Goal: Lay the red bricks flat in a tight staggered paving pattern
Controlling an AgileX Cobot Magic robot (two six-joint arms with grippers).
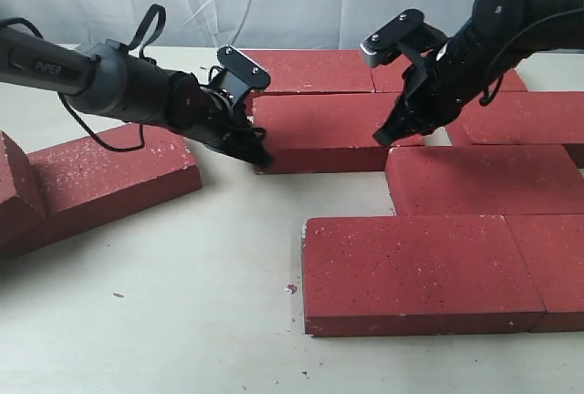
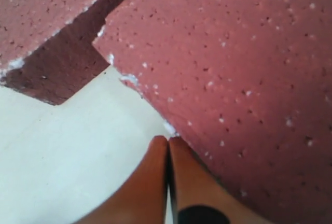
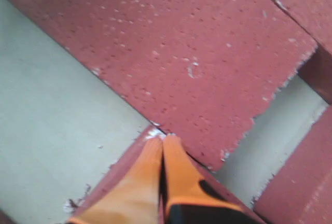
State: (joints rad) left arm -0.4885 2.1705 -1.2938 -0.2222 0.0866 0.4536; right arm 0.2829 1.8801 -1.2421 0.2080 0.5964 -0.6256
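Exterior view: we set the left end effector (image 1: 259,159) and the right end effector (image 1: 385,136), fingers pressed together and holding nothing, at the near corners of one middle brick (image 1: 319,129) on the desk (image 1: 182,275), likely to push it tight among the red bricks (image 1: 420,266).

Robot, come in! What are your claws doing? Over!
Left gripper shut, at middle brick's left corner. Right gripper shut by its right end. Gaps show around it.
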